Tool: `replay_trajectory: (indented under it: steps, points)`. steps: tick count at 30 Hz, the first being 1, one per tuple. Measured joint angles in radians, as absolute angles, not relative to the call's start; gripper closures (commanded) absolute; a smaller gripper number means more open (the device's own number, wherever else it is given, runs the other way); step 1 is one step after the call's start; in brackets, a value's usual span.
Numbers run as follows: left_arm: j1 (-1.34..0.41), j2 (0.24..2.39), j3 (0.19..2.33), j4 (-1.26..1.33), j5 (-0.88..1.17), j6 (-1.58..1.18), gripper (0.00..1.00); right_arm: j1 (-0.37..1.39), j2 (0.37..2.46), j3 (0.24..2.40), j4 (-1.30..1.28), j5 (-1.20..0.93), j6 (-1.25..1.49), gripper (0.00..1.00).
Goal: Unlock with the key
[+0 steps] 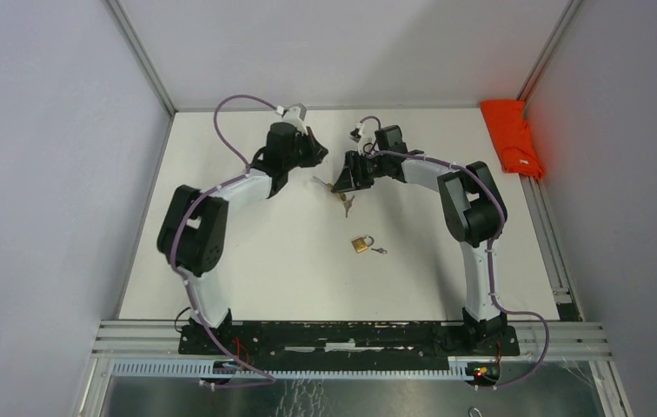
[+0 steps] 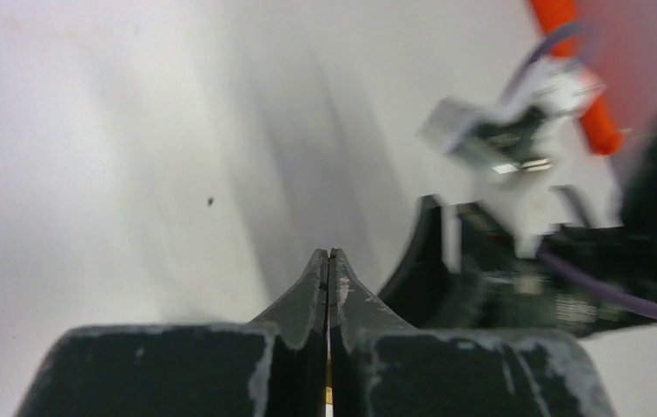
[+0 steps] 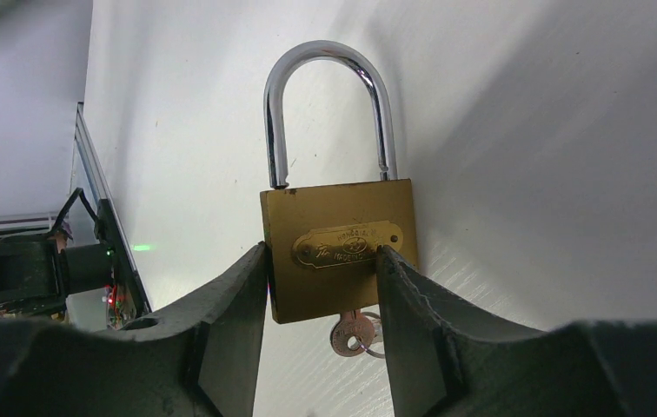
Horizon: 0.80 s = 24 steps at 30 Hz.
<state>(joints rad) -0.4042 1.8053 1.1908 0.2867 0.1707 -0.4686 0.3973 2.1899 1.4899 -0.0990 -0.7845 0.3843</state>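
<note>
My right gripper (image 3: 321,252) is shut on a brass padlock (image 3: 341,248), its fingers pressing the two sides of the body. The steel shackle (image 3: 329,61) points away from the wrist. A small key (image 3: 353,334) on a ring sits in the keyhole at the padlock's underside. In the top view this padlock (image 1: 332,185) is held just above the table at the right gripper (image 1: 340,181), with keys (image 1: 348,205) hanging below. My left gripper (image 2: 329,254) is shut with nothing visibly between its tips. It hovers to the left of the padlock (image 1: 315,149).
A second brass padlock (image 1: 361,244) with a key (image 1: 380,251) beside it lies on the white table nearer the bases. An orange cloth (image 1: 512,135) lies at the back right edge. The right arm's wrist (image 2: 525,261) is close by in the left wrist view.
</note>
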Motion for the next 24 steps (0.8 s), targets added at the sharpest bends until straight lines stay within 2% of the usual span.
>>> replay_trajectory:
  steps: [7, 13, 16, 21, 24]
  points:
    - [-0.424, 1.974, 1.121, 0.202, 0.132, -0.469, 0.98, 0.397, 2.190, 1.490, -0.099, -0.786, 0.378, 0.48]
    - [-0.465, 1.881, 0.977, 0.211, 0.093, -0.468, 0.98, 0.396, 2.191, 1.490, -0.094, -0.790, 0.381, 0.49]
    - [-0.489, 1.806, 0.918, 0.189, 0.056, -0.462, 0.98, 0.396, 2.193, 1.490, -0.087, -0.794, 0.390, 0.42]
    - [-0.497, 1.781, 0.901, 0.125, 0.017, -0.442, 0.98, 0.385, 2.195, 1.475, -0.072, -0.782, 0.430, 0.38]
    - [-0.495, 1.786, 0.905, 0.114, 0.009, -0.431, 0.98, 0.367, 2.196, 1.488, -0.094, -0.757, 0.433, 0.38]
